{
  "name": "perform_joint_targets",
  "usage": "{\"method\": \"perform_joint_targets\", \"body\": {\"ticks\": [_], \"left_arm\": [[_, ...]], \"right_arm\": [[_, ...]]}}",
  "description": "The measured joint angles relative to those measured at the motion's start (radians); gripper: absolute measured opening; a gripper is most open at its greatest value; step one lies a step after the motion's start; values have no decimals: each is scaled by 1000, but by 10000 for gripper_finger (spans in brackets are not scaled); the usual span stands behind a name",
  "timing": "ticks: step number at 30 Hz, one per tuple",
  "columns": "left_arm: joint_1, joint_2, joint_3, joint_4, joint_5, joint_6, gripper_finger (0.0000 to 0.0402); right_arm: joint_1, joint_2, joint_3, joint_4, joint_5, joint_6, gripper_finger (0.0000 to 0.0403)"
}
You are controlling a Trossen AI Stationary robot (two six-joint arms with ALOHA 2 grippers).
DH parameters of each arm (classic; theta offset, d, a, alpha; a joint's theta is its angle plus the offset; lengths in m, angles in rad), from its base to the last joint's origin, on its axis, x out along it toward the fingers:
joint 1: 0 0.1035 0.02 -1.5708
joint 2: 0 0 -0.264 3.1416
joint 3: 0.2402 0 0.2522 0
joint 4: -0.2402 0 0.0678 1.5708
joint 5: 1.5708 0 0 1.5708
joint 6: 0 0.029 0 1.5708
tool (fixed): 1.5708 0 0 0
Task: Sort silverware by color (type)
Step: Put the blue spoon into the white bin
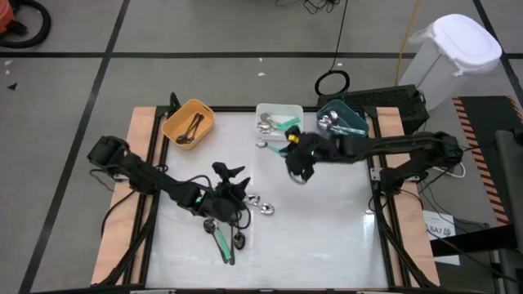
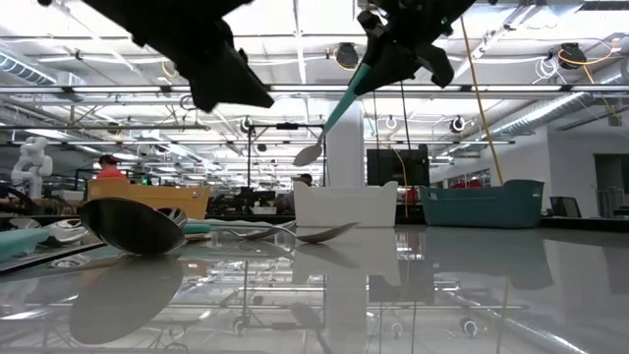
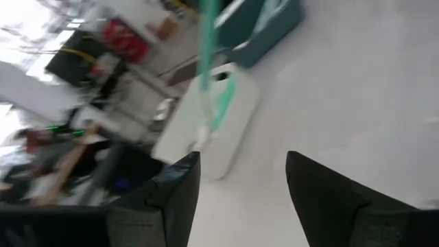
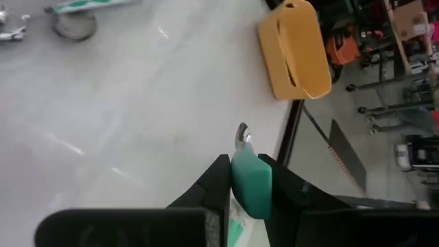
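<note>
The right gripper (image 1: 299, 162) is clamped on a mint-handled spoon (image 4: 250, 180), held in the air near the white bin (image 1: 279, 115) at the table's far edge. It could slip or swing and drop short of a bin. The left gripper (image 1: 231, 189), open and empty, hovers over loose spoons (image 1: 263, 206) mid-table. The orange bin (image 1: 189, 123) and teal bin (image 1: 343, 119) flank the white one.
</note>
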Motion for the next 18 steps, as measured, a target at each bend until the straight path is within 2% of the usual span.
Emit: {"method": "perform_joint_targets", "body": {"ticks": [5,11,18], "left_arm": [[14,-23,0,-22,150,-19,216],[51,-22,0,-63,277,-83,216],[77,-22,0,-75,299,-106,216]], "right_arm": [[-169,-28,0,12,-183,-31,47],[-365,2,0,44,-314,-151,47],[-519,119,0,125,-475,-339,47]]}}
